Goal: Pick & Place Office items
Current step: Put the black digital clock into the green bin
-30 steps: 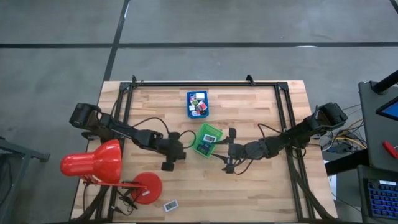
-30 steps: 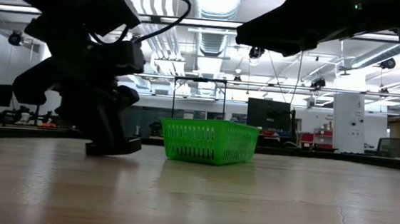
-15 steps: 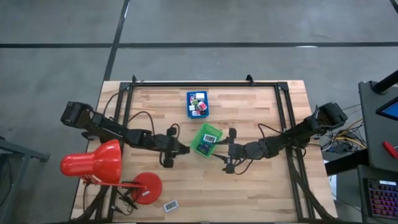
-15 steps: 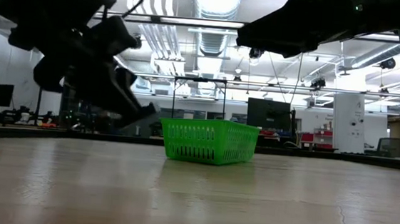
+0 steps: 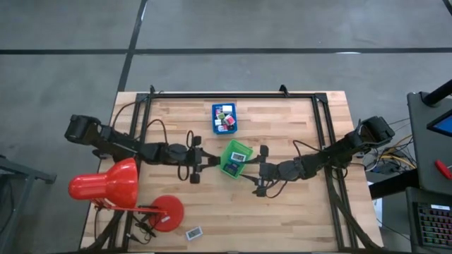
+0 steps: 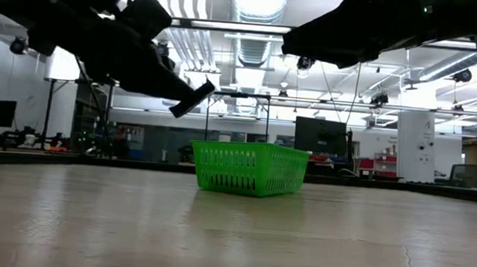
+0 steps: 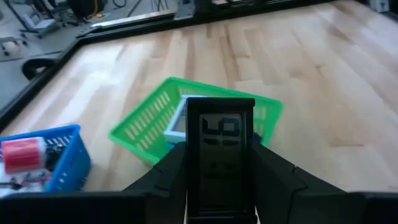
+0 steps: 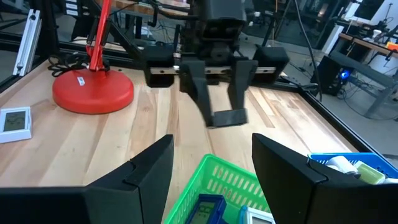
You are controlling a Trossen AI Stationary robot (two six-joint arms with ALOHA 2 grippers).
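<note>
A flat dark piece with a grey display [image 7: 219,146] is held in my left gripper [image 5: 205,161], just left of the green tray [image 5: 235,159] and clear of the table; the low view shows it up in the air [image 6: 192,98]. The green tray holds a white-framed piece [image 7: 176,122] and a blue one [image 8: 204,209]. The blue tray [image 5: 225,118], farther back, carries several small pieces. My right gripper [image 8: 211,171] hangs open over the green tray's right side, nothing between its fingers. A white piece [image 5: 193,232] lies flat near the front edge. My left gripper pinches the dark piece by its two long sides [image 7: 191,163] between the two fingers [image 7: 169,171]. The fingers come from the table's left, slanting slightly down, and lie along the piece. Its free end [image 8: 229,117] sticks out beyond the fingertips, lifted clear of the table.
A red desk lamp [image 5: 106,185] with its round base [image 5: 167,212] stands at the front left. A dark frame [image 5: 233,94] runs along the table's far side and down both flanks. Bare wood lies in front of the green tray.
My left gripper has risen from the table and tipped up from pointing steeply down to nearly level, moving toward the green tray. The dark piece has come up with it, lifted clear of the wood. My right gripper has kept still.
</note>
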